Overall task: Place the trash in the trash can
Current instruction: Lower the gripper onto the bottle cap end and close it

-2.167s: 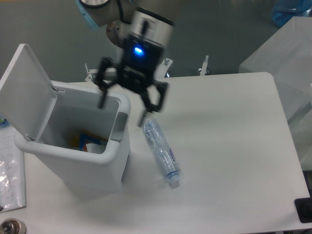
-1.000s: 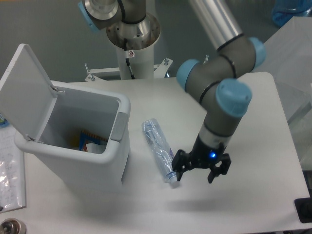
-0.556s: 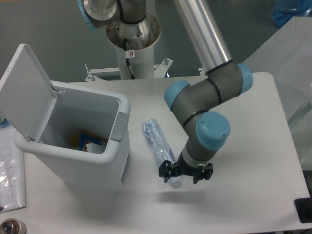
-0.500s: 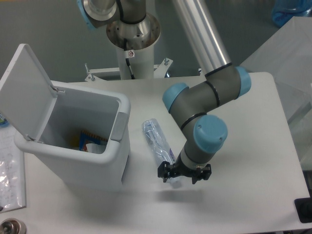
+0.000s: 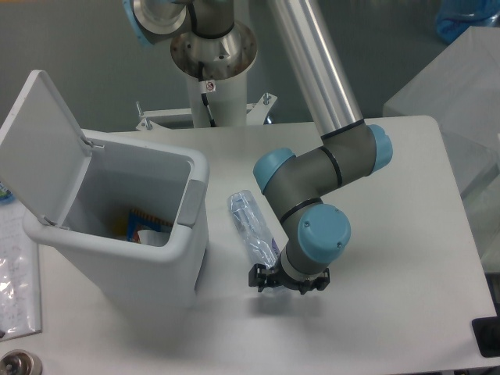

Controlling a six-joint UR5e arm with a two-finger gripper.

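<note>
The clear plastic bottle [image 5: 248, 225] with a blue-printed label lies on the white table, just right of the trash can, its lower end hidden under the gripper. The gripper [image 5: 287, 280] is low over that end, its two dark fingers spread apart on either side. The trash can [image 5: 117, 258] is a pale grey-white bin at the left with its lid [image 5: 39, 137] swung up and open. Something blue and orange [image 5: 143, 225] lies inside it. The cup with the green straw is not in view.
The arm's base column [image 5: 211, 66] stands at the table's back edge. Papers [image 5: 16, 266] and a metal knob [image 5: 17, 364] lie at the far left. A pale grey box [image 5: 461, 86] stands at the right, and a black object [image 5: 486, 336] at the lower right corner.
The gripper swung from above the trash can to the table right of the bottle, then moved left and down onto the bottle's lower end. The bottle has not moved.
</note>
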